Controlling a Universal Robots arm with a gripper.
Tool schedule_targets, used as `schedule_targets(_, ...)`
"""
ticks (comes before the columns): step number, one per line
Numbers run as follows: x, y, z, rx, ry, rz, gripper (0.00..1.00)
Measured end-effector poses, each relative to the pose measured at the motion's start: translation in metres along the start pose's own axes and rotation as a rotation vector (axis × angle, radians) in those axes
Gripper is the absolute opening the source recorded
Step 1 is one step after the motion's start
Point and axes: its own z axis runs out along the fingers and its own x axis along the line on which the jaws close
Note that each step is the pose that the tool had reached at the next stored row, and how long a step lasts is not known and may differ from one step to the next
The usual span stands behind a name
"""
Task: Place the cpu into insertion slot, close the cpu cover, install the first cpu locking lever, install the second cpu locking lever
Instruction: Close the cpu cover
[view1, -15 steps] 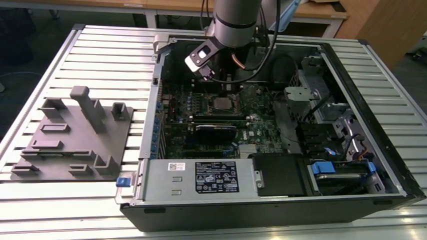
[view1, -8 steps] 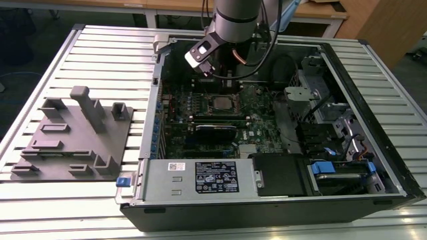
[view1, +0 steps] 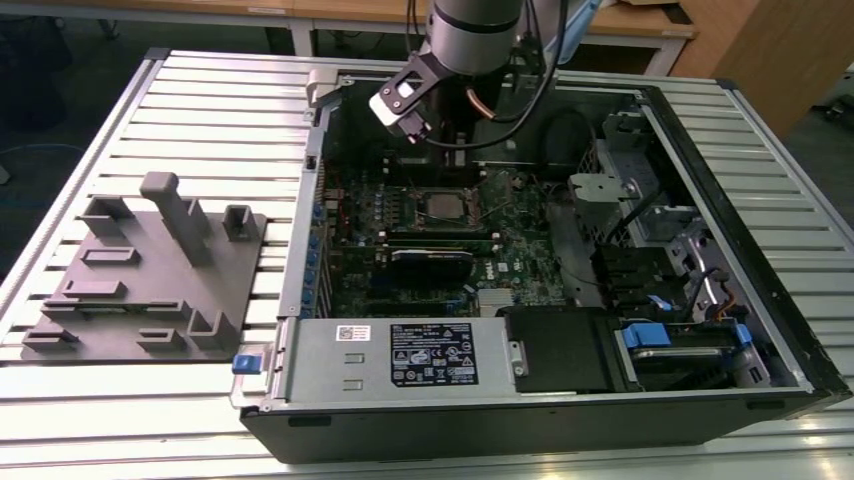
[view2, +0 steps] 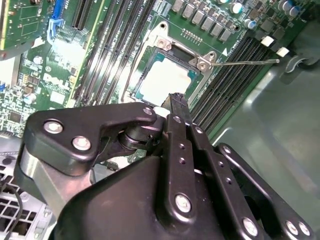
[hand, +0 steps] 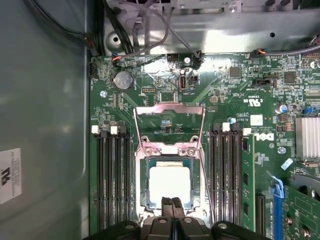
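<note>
cpu (hand: 170, 182) sits flat in the insertion slot (hand: 141, 186), on the far half of the mobo (view1: 523, 255) inside the open pc case (view1: 534, 432). cpu cover (hand: 167, 145) is flipped up, not closed. gripper (hand: 172, 201) jaws are pressed together w/ nothing between, tips right over the cpu. Can't tell if touching.

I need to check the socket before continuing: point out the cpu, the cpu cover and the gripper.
the cpu (hand: 170, 181), first wrist view, middle of its pale face.
the cpu cover (hand: 170, 106), first wrist view, frame bar farthest from the cpu.
the gripper (hand: 172, 201), first wrist view, between its shut fingertips.
</note>
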Motion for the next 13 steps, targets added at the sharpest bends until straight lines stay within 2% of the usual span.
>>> schedule_targets(5,0.0005,0.0,-0.0069,0.0,-0.0001,0.0,0.11)
schedule_targets(13,0.0005,0.0,-0.0073,0.0,-0.0001,0.0,0.11)
